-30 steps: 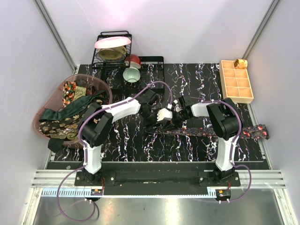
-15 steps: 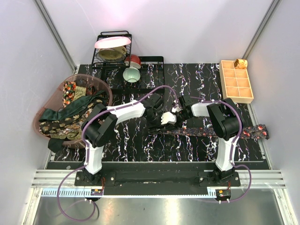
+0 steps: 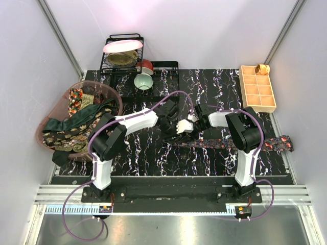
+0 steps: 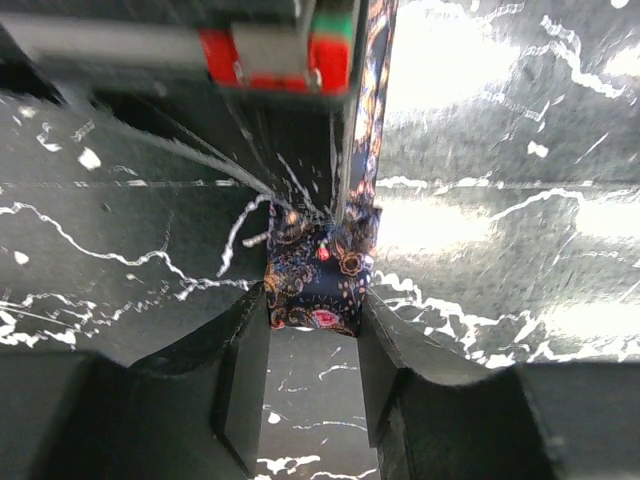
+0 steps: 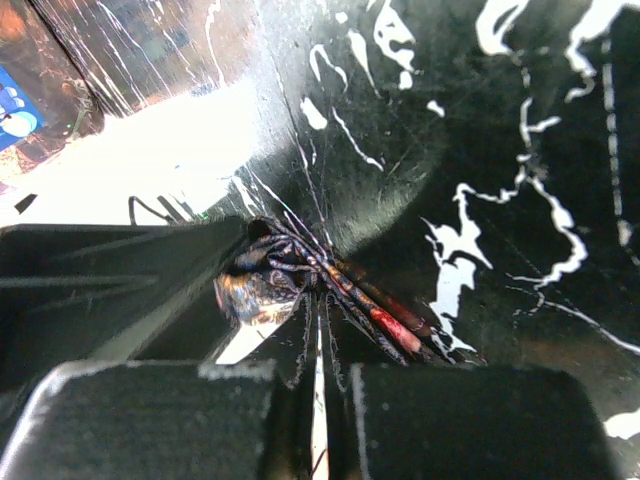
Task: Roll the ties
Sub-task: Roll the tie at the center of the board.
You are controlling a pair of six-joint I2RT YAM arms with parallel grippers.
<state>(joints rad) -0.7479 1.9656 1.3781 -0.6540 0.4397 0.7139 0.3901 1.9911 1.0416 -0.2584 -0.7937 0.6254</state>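
Observation:
A dark tie with red dots (image 3: 232,142) lies flat across the right of the black marble table, its wide end at the right edge. Its left end is wound into a small roll (image 4: 315,285). My left gripper (image 3: 179,128) holds that roll between its fingertips, as the left wrist view (image 4: 313,322) shows, and the strip runs away from it (image 4: 368,110). My right gripper (image 3: 192,122) meets it from the right. In the right wrist view it (image 5: 318,310) is closed on bunched tie fabric (image 5: 285,275). Other green and gold patterned ties (image 3: 71,127) are heaped in a basket.
The pink basket (image 3: 110,91) sits at the table's left edge. A black dish rack (image 3: 122,53) with plates, a red bowl (image 3: 147,65) and a green bowl (image 3: 143,81) stand at the back. A tan gridded tray (image 3: 258,88) is at the back right.
My left gripper has moved right, closer to the right gripper, closing on the tie's rolled end. The right gripper has barely moved.

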